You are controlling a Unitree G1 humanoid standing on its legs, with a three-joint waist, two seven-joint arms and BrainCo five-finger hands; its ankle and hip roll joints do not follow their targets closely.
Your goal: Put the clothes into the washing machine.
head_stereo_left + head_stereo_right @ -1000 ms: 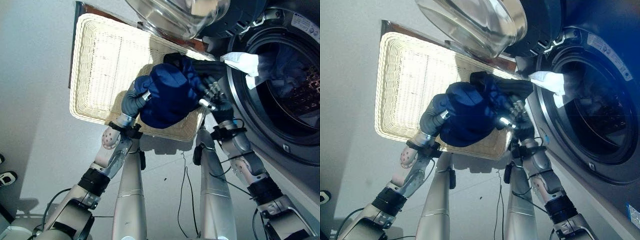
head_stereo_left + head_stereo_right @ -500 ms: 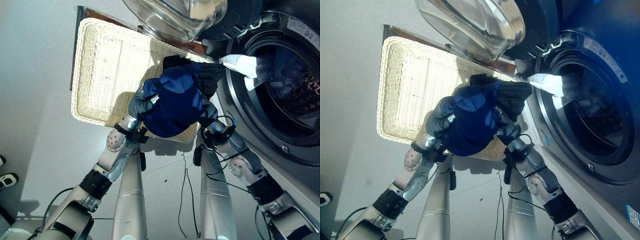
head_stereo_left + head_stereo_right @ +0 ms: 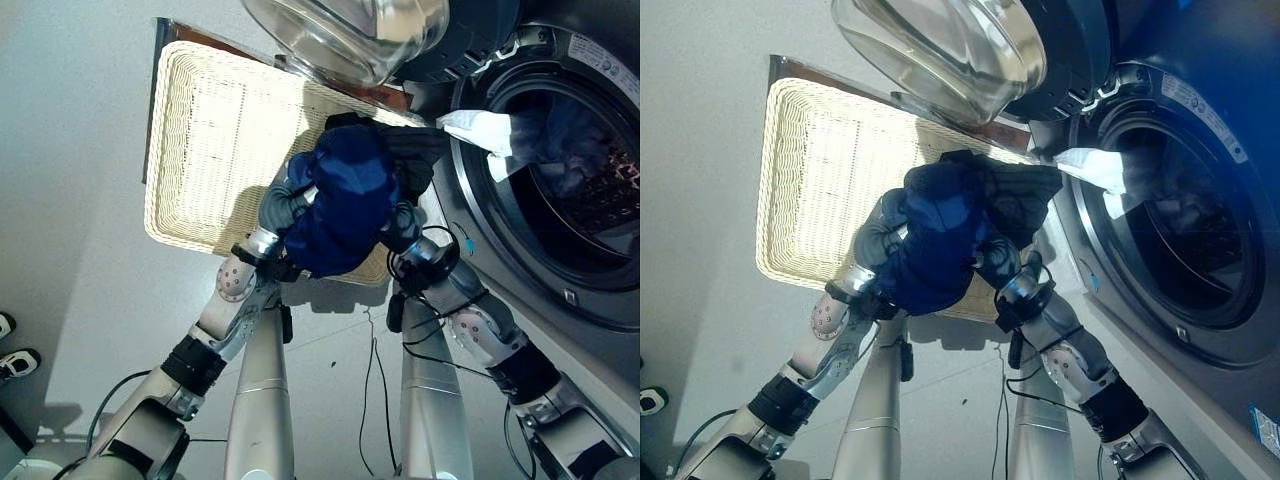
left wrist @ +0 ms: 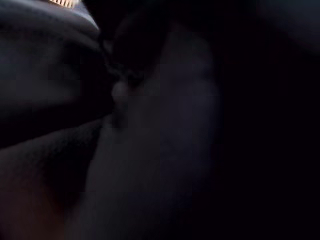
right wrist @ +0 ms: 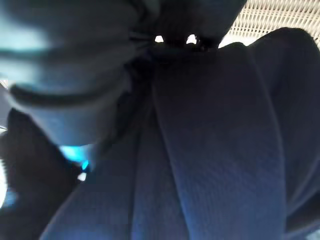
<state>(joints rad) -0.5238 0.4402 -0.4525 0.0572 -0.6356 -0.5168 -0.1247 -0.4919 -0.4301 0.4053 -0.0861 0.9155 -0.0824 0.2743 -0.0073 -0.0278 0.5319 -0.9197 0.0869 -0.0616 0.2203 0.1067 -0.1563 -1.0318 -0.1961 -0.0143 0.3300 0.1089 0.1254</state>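
Eye views: over the last second the navy bundle of clothes (image 3: 340, 200) has risen a little over the wicker basket (image 3: 200, 130), still held between both arms, so the carry from the washing machine drum looks done and the lowering into the basket remains. The left hand (image 3: 283, 205) presses its basket-side flank and the right hand (image 3: 997, 262) its machine-side flank; the fingers are buried in cloth, grip unreadable. Wrist views: dark fabric lies right against both hands.

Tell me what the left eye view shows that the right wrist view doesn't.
Left eye view alone: the open washing machine with a white cloth on its rim, both arms, and the left robot hand against the bundle. Right wrist view alone: the cloth's folds from very close. Both share the dark blue clothes and the wicker basket.
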